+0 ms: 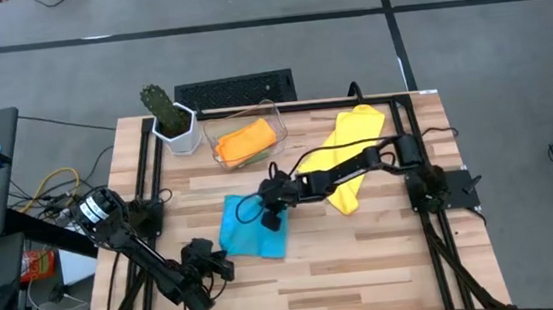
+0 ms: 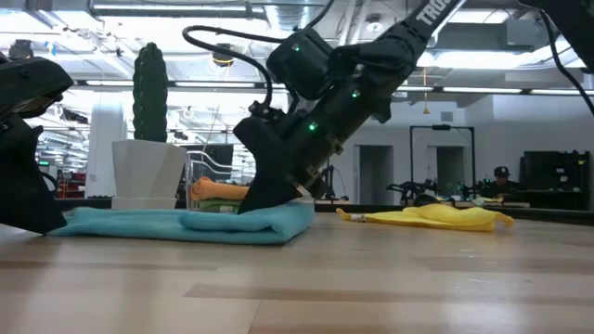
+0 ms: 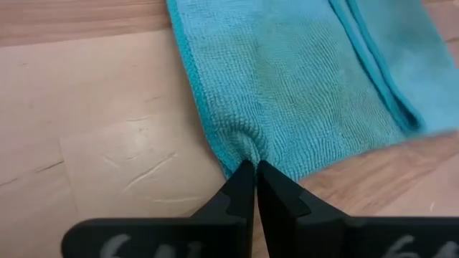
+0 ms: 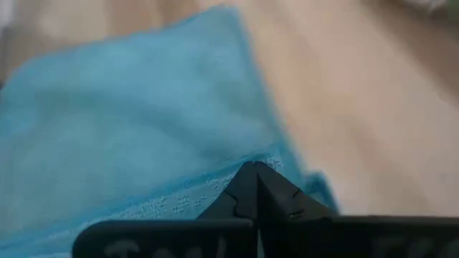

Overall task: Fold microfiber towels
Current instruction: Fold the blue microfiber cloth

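Observation:
A light blue towel [image 1: 253, 235] lies folded on the table's middle, flat in the low view [image 2: 186, 223]. My left gripper [image 1: 224, 262] is shut at its near left corner. My right gripper [image 1: 270, 219] is shut on top of the towel, toward its right side [image 2: 264, 202]. A yellow towel [image 1: 352, 153] lies crumpled under the right arm at the far right. An orange towel [image 1: 245, 140] sits in the clear bin [image 1: 213, 135] at the back. My left gripper pinches the light blue towel's corner [image 3: 244, 147] between its two fingertips, coming slanting down from the table's near left. The cloth puckers at the tips; the rest lies flat on the table. My right gripper meets the towel's upper layer at a pale edge band [image 4: 215, 190], slanting down from the table's right. The fingers hide how many layers sit between the tips. The towel rests on the table beneath them.
A cactus in a white pot [image 1: 168, 119] stands at the far left beside the bin. A black keyboard-like panel [image 1: 236, 88] lies beyond the far edge. Bare wood stretches along the near side and the near right [image 1: 366, 258].

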You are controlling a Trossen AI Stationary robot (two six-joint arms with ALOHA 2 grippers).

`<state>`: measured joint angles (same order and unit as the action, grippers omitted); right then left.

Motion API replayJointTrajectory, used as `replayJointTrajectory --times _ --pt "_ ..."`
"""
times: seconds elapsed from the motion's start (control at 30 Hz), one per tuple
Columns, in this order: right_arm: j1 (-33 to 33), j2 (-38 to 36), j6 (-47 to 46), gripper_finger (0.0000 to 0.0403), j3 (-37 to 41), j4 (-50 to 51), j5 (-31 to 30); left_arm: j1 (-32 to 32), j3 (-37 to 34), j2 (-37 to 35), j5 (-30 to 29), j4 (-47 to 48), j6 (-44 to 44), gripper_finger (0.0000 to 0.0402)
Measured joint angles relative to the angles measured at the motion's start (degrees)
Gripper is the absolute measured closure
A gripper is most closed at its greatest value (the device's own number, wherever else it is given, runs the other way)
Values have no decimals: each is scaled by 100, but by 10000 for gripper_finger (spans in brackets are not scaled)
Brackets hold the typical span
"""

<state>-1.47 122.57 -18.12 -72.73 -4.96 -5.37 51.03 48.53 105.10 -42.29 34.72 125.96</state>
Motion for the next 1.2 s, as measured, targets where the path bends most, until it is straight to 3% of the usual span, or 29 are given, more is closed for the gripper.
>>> replayJointTrajectory --times 0.27,0.53,0.7,0.93,1.2 --pt "139 -171 -169 388 7 -71 72 0 0 0 3 -9 -28 397" --pt "-296 -825 -1 385 -2 67 13 0 4 0 4 20 -27 397" --pt "-785 -851 129 392 265 -163 -97 0 4 0 1 26 -27 397" --pt "-1608 -846 -185 392 1127 -1777 -1355 0 4 0 -6 24 -26 397" --pt "-1685 -246 -594 391 1152 -1890 -1422 0 4 2 -21 22 -25 397"
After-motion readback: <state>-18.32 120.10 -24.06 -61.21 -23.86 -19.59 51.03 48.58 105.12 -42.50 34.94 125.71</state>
